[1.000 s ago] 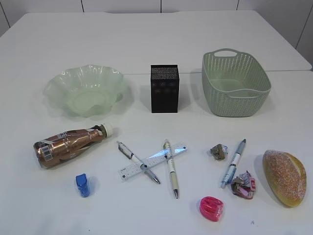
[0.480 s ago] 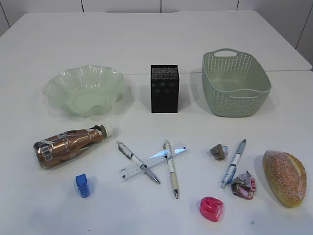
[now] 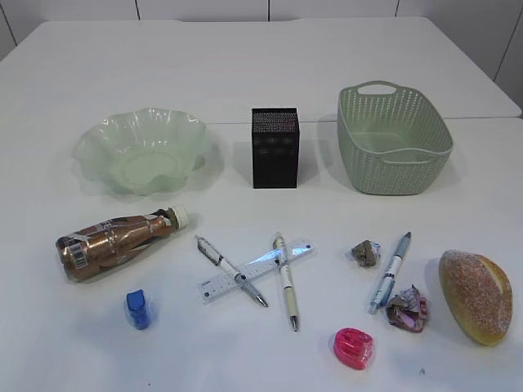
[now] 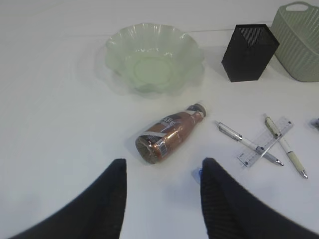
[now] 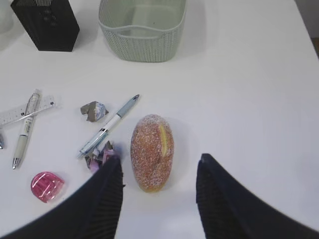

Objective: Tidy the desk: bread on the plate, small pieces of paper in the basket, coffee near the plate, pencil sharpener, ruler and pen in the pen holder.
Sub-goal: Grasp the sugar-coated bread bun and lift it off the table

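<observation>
Bread (image 5: 152, 152) lies at the right front of the desk (image 3: 261, 73), beside paper scraps (image 3: 406, 309): light, crusty, crushable; best gripped across its narrow middle. Right end effector (image 5: 159, 199) hovers high and short of it, half open, empty; left end effector (image 4: 162, 199) likewise, near the coffee (image 4: 169, 134).

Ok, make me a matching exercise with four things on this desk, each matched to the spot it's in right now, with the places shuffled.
Things:
1. coffee bottle
2. bread
3. clear ruler
4. pen holder

Places:
A. standing upright between the glass plate and the basket
B. lying under two crossed pens
C. lying on its side in front of the plate
D. at the far right edge of the desk, beside a crumpled paper scrap

Pairs: 1-C, 2-D, 3-B, 4-A
</observation>
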Motion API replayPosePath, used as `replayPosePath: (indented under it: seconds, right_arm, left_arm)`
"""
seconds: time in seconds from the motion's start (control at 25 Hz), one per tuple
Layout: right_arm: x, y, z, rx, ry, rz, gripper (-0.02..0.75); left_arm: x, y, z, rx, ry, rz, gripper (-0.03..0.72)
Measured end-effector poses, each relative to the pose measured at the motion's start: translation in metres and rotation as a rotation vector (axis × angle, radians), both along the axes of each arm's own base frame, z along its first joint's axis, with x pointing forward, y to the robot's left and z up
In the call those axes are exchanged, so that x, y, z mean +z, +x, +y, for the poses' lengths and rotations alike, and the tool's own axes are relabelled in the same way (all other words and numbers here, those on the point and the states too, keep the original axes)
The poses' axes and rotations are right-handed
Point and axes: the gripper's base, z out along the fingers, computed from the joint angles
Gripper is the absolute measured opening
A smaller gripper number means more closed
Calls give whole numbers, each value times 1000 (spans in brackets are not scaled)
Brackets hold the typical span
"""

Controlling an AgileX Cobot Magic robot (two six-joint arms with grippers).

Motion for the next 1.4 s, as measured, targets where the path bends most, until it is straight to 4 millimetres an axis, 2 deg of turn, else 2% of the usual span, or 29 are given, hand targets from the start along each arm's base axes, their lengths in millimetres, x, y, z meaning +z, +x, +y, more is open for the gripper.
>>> replayPosePath:
  seconds: [0.2,0.56,0.84,1.16,1.4]
  right_arm:
    - [-11,20,3,-15,45,105,386]
    - [-41,59,11,-61,154,349,386]
    - [-40,69,12,-58,184,282,386]
    - [-38,74,9,-45,122,226,386]
    - [-24,74,8,1,71,64,386]
  left_arm:
    - [-3,7,-2,-8,-9,36,341]
    - [-8,18,-5,-25,-4,87,342]
    - [-6,21,-8,-31,-31,55,342]
    - [-5,21,-8,-34,-32,45,341]
    - [-5,22,-8,-33,-32,43,341]
